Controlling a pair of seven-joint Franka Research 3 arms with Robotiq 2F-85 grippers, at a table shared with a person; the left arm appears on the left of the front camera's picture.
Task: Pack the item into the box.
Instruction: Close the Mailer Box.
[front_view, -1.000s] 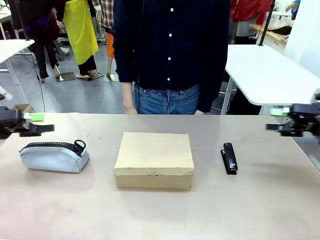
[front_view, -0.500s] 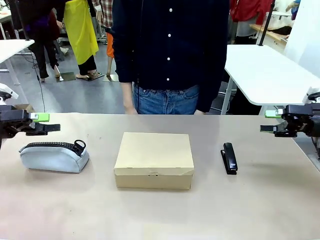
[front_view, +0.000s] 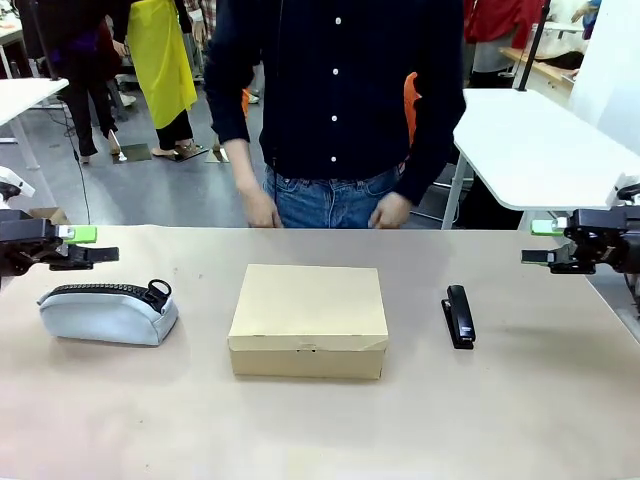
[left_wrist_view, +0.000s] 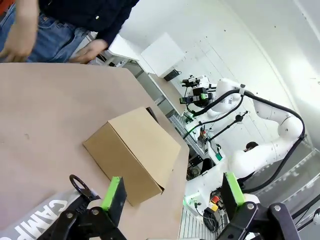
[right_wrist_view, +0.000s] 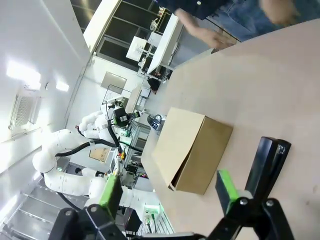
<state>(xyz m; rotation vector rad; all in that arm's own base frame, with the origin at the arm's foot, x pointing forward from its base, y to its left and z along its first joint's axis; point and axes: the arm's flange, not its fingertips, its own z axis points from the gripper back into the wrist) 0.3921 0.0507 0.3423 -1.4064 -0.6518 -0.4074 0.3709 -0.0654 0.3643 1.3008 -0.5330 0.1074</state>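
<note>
Since half a second ago our arms barely shift, while the person's hands (front_view: 388, 211) swing into sight at the far edge. Near us the box (front_view: 308, 319) sits closed, mid-table. Our left gripper (left_wrist_view: 170, 197) and right gripper (right_wrist_view: 167, 192) hover wide open, holding nothing. We see no yellow knife, so packing seems unstarted.
</note>
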